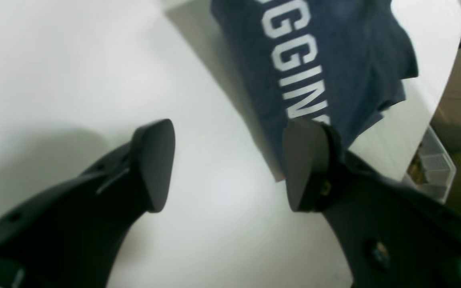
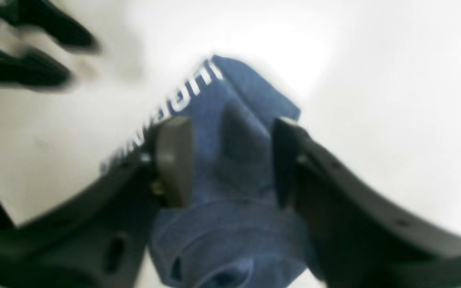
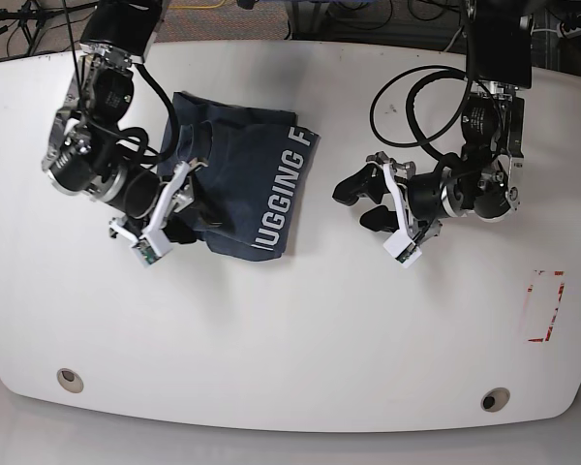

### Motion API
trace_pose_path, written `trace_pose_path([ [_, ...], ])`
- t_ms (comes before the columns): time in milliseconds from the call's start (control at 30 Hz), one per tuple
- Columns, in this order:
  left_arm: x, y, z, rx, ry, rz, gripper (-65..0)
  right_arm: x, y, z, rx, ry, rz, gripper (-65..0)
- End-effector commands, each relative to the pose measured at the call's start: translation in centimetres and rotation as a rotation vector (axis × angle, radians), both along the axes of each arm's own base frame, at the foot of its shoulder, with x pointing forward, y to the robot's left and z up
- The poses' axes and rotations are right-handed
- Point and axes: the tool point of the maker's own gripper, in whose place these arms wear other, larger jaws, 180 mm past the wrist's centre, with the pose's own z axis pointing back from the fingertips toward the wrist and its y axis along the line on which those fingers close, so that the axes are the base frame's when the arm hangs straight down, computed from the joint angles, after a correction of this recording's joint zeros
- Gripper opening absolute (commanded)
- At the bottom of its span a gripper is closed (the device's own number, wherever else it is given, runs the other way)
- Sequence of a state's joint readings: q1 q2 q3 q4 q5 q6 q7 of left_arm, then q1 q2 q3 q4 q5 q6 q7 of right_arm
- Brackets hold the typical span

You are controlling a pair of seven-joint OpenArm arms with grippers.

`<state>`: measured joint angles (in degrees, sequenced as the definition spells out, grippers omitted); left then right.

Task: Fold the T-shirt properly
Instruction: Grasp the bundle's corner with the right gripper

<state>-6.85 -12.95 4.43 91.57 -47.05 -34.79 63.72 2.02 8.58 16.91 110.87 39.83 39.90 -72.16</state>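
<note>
navy t-shirt (image 3: 240,174) folded on white table (image 3: 290,339), right hand (image 2: 230,160) spread over it, left hand (image 1: 230,166) spread beside it

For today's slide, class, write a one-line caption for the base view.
Two arms over a white table: the right gripper open on the folded navy T-shirt, the left gripper open beside it.

The base view looks straight down on the whole white table (image 3: 300,329) from well above. Each wrist view sits close behind its own fingers, looking along them at the tabletop. All three share the T-shirt (image 3: 242,184), toward ten o'clock; the right wrist view is blurred.
</note>
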Motion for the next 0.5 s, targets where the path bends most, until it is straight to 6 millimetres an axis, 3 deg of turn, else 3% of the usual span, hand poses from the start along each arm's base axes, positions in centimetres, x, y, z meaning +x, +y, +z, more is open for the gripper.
trace_pose_path([
  [0,1.3,1.1,1.7,-0.013,-0.06,0.029,-25.3,1.4,2.2,0.8,-0.013,-0.049,0.039,-45.7],
  [133,1.4,3.3,1.4,-0.008,-0.054,0.093,-25.3,1.9,4.3,-0.3,-0.037,-0.022,0.078,-50.7],
  [467,1.6,6.6,1.3,0.023,-0.053,0.168,-25.3,1.8,8.1,-3.8,-0.011,0.04,0.155,-49.9],
])
